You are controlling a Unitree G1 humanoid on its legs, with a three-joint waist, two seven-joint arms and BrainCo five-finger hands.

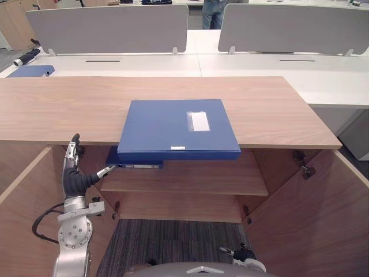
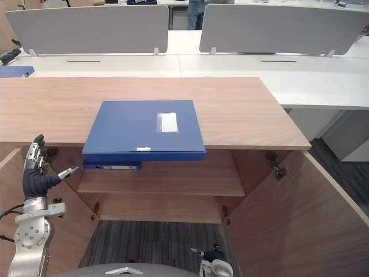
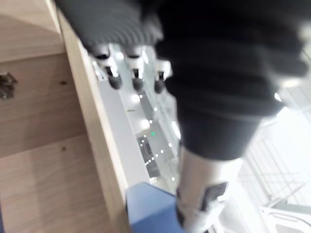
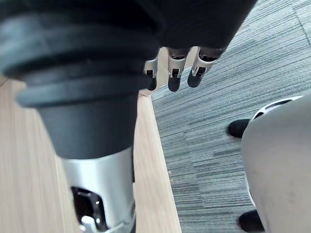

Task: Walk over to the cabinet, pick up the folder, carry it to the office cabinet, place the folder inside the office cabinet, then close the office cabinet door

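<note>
A blue folder (image 1: 176,130) with a white label lies flat on the wooden cabinet top (image 1: 69,109), its near edge overhanging the front. A second blue folder (image 1: 135,164) lies on the upper shelf (image 1: 190,179) just beneath it. My left hand (image 1: 72,173) is raised in front of the open cabinet, left of the folders and below the top's edge. Its fingers are straight, its thumb points toward the shelf folder, and it holds nothing. My right hand (image 2: 210,254) hangs low near the carpet with relaxed fingers (image 4: 175,80), empty.
Both cabinet doors stand open, the left door (image 1: 23,208) and the right door (image 1: 323,213) flanking me. White desks with grey dividers (image 1: 109,29) stand behind the cabinet, one with a blue folder (image 1: 31,71). A person (image 1: 214,11) stands at the back.
</note>
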